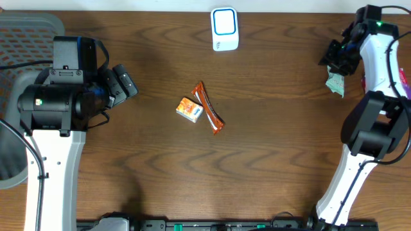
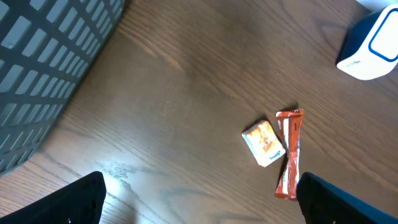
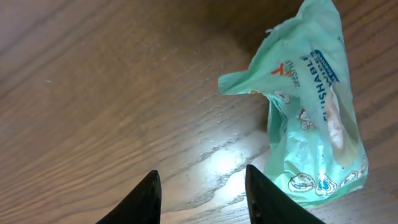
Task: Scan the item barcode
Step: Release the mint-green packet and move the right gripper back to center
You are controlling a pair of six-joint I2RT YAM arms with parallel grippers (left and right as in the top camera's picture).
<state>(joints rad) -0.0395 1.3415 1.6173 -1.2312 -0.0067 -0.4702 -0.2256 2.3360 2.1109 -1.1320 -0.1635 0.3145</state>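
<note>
A white and blue scanner point(image 1: 225, 29) stands at the table's back middle. A small orange box point(image 1: 190, 109) and an orange-red bar wrapper point(image 1: 209, 109) lie touching at the centre. Both also show in the left wrist view, the box point(image 2: 264, 143) and the wrapper point(image 2: 289, 152), ahead of my left gripper point(image 2: 200, 186), which is wide open and holds nothing. A crumpled green packet point(image 3: 311, 106) lies at the far right of the table. My right gripper point(image 3: 202, 173) hangs just above the wood beside it. Its jaws stand partly apart over bare wood, with the packet outside the right finger.
A grey plastic basket point(image 1: 26, 32) fills the back left corner, next to the left arm. The scanner point(image 2: 373, 46) shows at the upper right of the left wrist view. Something pink point(image 1: 404, 80) peeks in at the right edge behind the right arm.
</note>
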